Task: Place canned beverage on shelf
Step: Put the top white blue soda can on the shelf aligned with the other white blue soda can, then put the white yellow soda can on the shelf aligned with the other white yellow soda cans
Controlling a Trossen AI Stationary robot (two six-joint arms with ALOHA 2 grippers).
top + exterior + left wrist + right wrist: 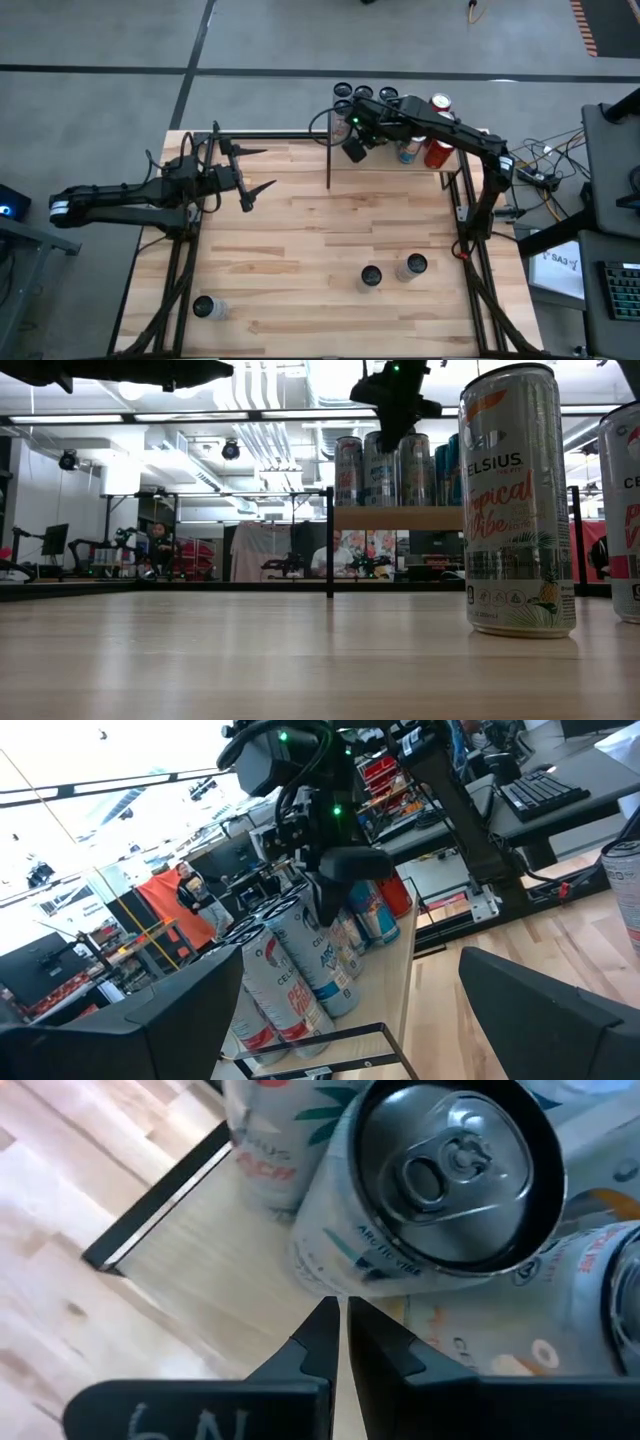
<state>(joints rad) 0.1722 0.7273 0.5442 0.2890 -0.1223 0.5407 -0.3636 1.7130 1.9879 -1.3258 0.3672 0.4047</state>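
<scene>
Can-top pull tab (450, 1165), right-wrist view only

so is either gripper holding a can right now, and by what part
Nothing is held. The right gripper is shut on nothing, above the cans on the shelf. The left gripper hangs open over the table, clear of any can.

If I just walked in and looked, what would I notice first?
Probably the cluster of cans crowded on the small wooden shelf at the table's far edge, with the right gripper hanging shut just above them. In the low view, one tall Celsius can stands huge, right in front of the camera. The left gripper waits open over the table's left side.
</scene>
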